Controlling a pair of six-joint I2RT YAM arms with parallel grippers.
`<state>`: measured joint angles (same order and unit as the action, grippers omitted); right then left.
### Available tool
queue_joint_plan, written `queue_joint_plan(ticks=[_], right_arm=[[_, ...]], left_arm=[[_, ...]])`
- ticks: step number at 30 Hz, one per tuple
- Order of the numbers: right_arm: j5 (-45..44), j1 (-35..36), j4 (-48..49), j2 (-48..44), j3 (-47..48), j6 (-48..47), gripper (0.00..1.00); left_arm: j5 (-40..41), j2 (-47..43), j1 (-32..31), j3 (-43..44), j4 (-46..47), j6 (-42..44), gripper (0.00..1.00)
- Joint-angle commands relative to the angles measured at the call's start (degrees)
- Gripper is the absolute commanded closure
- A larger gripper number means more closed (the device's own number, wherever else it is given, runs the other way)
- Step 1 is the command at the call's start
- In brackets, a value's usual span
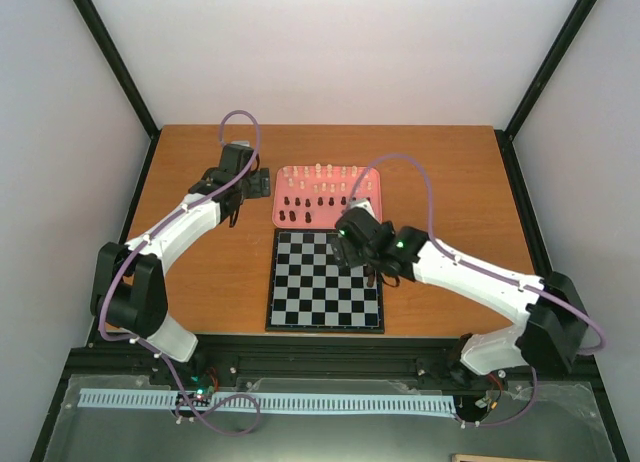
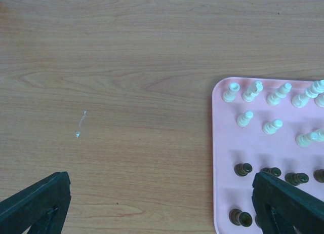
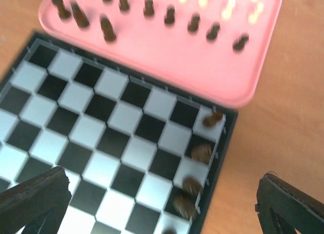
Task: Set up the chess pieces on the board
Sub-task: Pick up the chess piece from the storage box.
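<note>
The board (image 1: 325,280) lies at the table's near middle, also in the right wrist view (image 3: 101,138). Several dark pieces (image 3: 201,153) stand along its right edge column. The remaining dark pieces (image 1: 310,200) and cream pieces (image 1: 325,170) stand on the pink tray (image 1: 372,204) behind the board. In the left wrist view cream pieces (image 2: 273,97) and dark pieces (image 2: 243,169) show on the tray (image 2: 223,158). My right gripper (image 1: 350,234) hovers over the board's far right corner, open and empty (image 3: 162,208). My left gripper (image 1: 252,178) hovers beside the tray's left edge, open and empty (image 2: 162,213).
Bare wooden table (image 1: 200,272) lies left of the board and tray, and more to the right (image 1: 460,202). A small pale scratch (image 2: 80,125) marks the wood. Black frame posts and white walls enclose the table.
</note>
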<state>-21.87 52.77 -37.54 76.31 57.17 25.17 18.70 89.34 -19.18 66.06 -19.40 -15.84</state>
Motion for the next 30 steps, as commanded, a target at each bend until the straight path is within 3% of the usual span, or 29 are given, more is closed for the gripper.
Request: queue_joint_plan(ticks=[1,3,15,21,30], right_arm=[[-3.2,-1.2,2.9,6.6,9.0,-6.4,0.00],[-0.4,-3.0,5.4,10.3,12.2,-8.5,0.01],[14.1,-10.5,9.7,36.6,32.6,-13.6,0.36],[18.4,-10.5,8.1,45.1,39.6,-14.0,0.40],[18.1,-10.6,7.8,49.2,41.5,-13.9,0.49]], left_arm=[[-0.6,-2.2,0.1,1.2,0.2,-0.1,0.00],[-0.3,-2.6,0.2,1.0,0.2,-0.1,0.00],[0.3,-4.7,0.1,-0.1,0.9,-0.2,0.00],[0.7,-4.1,0.1,0.2,0.8,0.0,0.00],[0.7,-3.2,0.1,0.4,0.8,-0.1,0.00]])
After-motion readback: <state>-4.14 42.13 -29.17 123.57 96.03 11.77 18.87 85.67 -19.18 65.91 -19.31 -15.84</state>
